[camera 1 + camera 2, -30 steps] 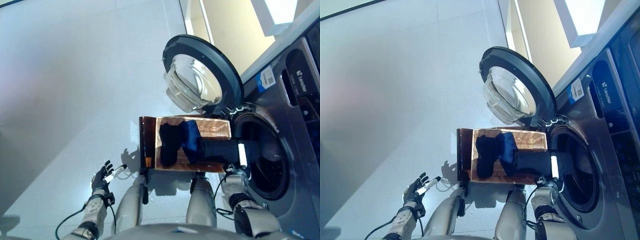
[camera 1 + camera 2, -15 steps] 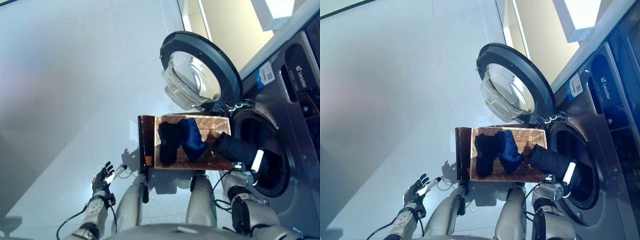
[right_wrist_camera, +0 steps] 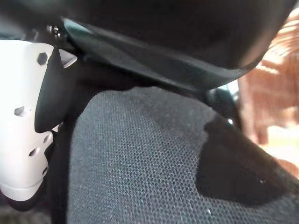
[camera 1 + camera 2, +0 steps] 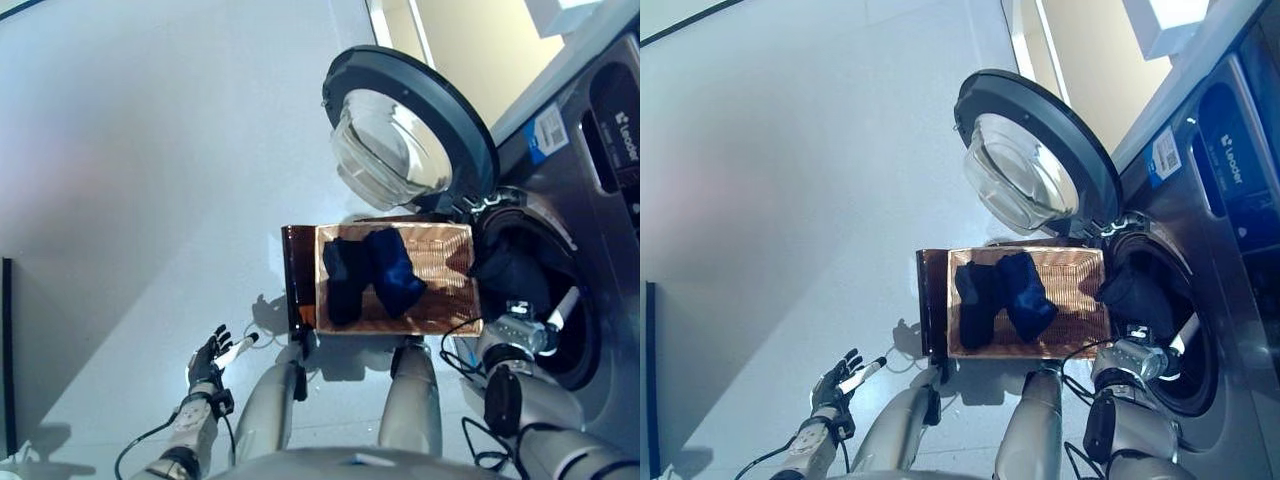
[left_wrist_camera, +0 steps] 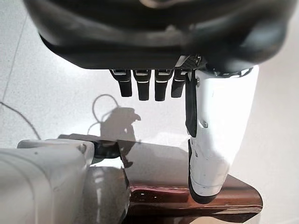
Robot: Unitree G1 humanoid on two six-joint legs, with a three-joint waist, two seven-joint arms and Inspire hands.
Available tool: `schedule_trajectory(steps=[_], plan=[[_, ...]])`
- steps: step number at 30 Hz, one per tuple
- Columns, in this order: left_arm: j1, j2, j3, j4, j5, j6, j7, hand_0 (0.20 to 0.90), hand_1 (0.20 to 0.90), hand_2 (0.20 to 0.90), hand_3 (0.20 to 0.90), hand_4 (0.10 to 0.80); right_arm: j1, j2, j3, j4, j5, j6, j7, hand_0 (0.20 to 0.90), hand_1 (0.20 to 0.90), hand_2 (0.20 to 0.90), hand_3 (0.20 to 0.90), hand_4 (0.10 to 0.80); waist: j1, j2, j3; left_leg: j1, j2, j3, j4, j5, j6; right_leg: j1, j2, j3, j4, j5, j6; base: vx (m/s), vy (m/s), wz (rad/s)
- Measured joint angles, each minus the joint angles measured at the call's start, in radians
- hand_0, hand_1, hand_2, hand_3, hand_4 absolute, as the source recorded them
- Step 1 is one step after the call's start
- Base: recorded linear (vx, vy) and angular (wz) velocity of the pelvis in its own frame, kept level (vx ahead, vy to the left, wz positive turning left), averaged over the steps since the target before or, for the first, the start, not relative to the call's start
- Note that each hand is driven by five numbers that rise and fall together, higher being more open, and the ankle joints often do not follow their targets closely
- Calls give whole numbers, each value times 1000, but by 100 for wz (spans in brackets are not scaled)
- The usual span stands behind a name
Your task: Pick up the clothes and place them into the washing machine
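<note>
My right hand [image 4: 528, 328] is clamped on a dark garment [image 4: 1132, 292], thumb against the knit, as the wrist view shows. I hold it at the washer [image 4: 600, 250] mouth, past the basket [image 4: 447, 262] rim, so it should drop into the drum rather than back among the rest. Door [image 4: 405, 140] stands swung wide, clear of my reach. Two more clothes [image 4: 368, 275], black and blue, lie in the basket. Left hand [image 4: 207, 357] idle low over the floor, fingers slack, empty.
</note>
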Motion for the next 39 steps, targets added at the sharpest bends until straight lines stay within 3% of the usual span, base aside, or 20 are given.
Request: schedule_trajectory(steps=[17, 25, 33, 39], plan=[[-4, 1, 0, -3, 2, 0, 0, 900, 900, 900, 900, 800, -75, -103, -29, 43, 4, -16, -82, 200, 200, 200, 200, 300, 1, 33, 16, -36, -8, 28, 26, -10, 5, -68, -5, 42, 47, -8, 0, 0, 0, -3], [-4, 3, 0, -9, 7, 0, -1, 900, 900, 900, 900, 800, -79, -110, 24, 52, -36, 3, -76, 200, 200, 200, 200, 300, 0, 23, 28, -111, 4, 25, 188, -80, -6, -125, 1, 67, 166, -62, -26, -17, -29, 0], [-3, 9, 4, -46, 10, 0, -1, 900, 900, 900, 900, 800, -97, -107, 39, 52, -47, 5, -82, 200, 200, 200, 200, 300, 2, -5, 48, -221, 29, 9, 421, -189, -14, -207, 15, 93, 338, -137, -51, -16, -13, 0], [-2, 29, 11, -45, 27, 0, 0, 900, 900, 900, 900, 800, -113, -111, 164, 57, -209, 31, -99, 200, 200, 200, 200, 300, 5, -17, 55, -259, 35, 13, 444, -194, -30, -266, 28, 116, 378, -141, -55, -16, 2, -5]])
